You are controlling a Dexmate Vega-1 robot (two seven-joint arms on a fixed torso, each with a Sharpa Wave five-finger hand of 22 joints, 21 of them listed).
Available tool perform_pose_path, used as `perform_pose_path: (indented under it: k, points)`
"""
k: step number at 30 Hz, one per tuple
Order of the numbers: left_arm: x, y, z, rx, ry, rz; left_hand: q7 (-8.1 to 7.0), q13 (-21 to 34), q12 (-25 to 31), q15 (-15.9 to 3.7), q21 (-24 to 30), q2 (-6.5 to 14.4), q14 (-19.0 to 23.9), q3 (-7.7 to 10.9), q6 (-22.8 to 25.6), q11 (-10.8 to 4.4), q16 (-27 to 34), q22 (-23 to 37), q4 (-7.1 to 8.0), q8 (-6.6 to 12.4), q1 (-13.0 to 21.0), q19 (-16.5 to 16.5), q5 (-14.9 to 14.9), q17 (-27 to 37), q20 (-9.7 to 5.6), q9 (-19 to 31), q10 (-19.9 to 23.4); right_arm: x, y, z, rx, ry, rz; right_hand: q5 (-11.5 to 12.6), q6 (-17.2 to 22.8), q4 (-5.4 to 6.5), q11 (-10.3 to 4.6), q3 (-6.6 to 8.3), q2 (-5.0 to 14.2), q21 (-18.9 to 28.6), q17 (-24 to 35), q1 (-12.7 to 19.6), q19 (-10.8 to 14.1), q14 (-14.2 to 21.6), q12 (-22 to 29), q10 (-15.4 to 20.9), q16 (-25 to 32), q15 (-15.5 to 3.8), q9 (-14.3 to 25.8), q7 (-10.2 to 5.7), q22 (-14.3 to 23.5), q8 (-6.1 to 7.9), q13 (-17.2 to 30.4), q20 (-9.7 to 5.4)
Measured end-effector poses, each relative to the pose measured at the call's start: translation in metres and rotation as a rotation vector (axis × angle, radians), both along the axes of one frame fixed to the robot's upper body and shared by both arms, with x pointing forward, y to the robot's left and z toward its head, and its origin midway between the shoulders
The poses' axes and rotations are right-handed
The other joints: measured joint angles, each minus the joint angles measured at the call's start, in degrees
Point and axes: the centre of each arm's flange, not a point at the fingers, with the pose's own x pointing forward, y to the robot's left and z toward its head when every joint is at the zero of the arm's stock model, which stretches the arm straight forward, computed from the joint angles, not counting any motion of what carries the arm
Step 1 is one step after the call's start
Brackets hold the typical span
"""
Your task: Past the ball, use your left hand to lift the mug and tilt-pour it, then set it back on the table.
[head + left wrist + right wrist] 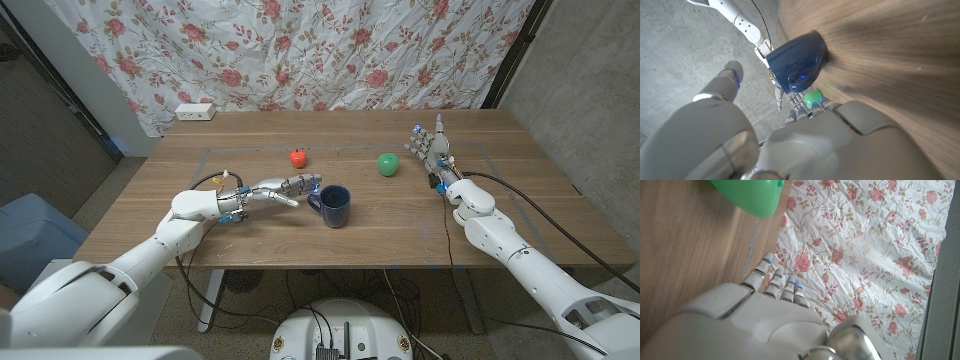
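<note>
— Floral cloth hung behind the wooden desk (150, 215). What was the left hand (275, 191) doing?
— It held nothing, its fingers spread towards the handle of the mug (334, 206), probably lining up a grasp.
— And the mug?
— Dark blue, glossy, upright mid-desk, near of the green ball (388, 164). Far right, the right hand (432, 148) stood open, likely just waiting.
</note>
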Motion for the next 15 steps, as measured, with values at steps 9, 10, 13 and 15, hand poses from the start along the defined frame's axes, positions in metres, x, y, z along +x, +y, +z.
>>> perform_pose_path:
  k: [9, 10, 13, 15]
  points:
    - [0.001, -0.013, -0.006, 0.014, 0.010, -0.013, 0.89, 0.00, 0.39, 0.56, 0.00, -0.22, 0.05, 0.00, 0.09, 0.61, 0.00, -0.01, 0.00, 0.44, 0.22, 0.00, 0.00, 0.00, 0.00, 0.00, 0.00, 0.000, 0.000, 0.000, -0.002, 0.000, 0.003, 0.00, 0.00, 0.00, 0.00, 0.00, 0.00, 0.00, 0.00, 0.00, 0.00, 0.00, 0.00, 0.00, 0.00, 0.00, 0.00, 0.00, 0.00, 0.00, 0.00, 0.00]
    - [0.001, -0.015, -0.006, 0.013, 0.010, -0.012, 0.89, 0.00, 0.39, 0.56, 0.00, -0.22, 0.05, 0.00, 0.09, 0.61, 0.00, -0.01, 0.00, 0.44, 0.22, 0.00, 0.00, 0.00, 0.00, 0.00, 0.00, 0.000, 0.000, 0.000, -0.002, 0.000, 0.003, 0.00, 0.00, 0.00, 0.00, 0.00, 0.00, 0.00, 0.00, 0.00, 0.00, 0.00, 0.00, 0.00, 0.00, 0.00, 0.00, 0.00, 0.00, 0.00, 0.00, 0.00]
    - [0.003, -0.018, -0.005, 0.010, 0.009, -0.010, 0.89, 0.00, 0.39, 0.56, 0.00, -0.22, 0.05, -0.23, 0.09, 0.61, 0.00, -0.01, 0.23, 0.44, 0.22, 0.00, 0.00, 0.00, 0.00, 0.00, 0.00, 0.000, 0.000, 0.000, -0.002, 0.000, 0.003, 0.00, 0.00, 0.00, 0.00, 0.00, 0.00, 0.00, 0.00, 0.00, 0.00, 0.00, 0.00, 0.00, 0.00, 0.00, 0.00, 0.00, 0.00, 0.00, 0.00, 0.00]
    - [0.004, -0.020, -0.005, 0.009, 0.009, -0.008, 0.89, 0.00, 0.39, 0.56, 0.00, -0.22, 0.05, -0.23, 0.09, 0.61, 0.00, -0.01, 0.23, 0.44, 0.22, 0.00, 0.00, 0.00, 0.00, 0.00, 0.00, 0.000, 0.000, 0.000, -0.002, 0.000, 0.003, 0.00, 0.00, 0.00, 0.00, 0.00, 0.00, 0.00, 0.00, 0.00, 0.00, 0.00, 0.00, 0.00, 0.00, 0.00, 0.00, 0.00, 0.00, 0.00, 0.00, 0.00]
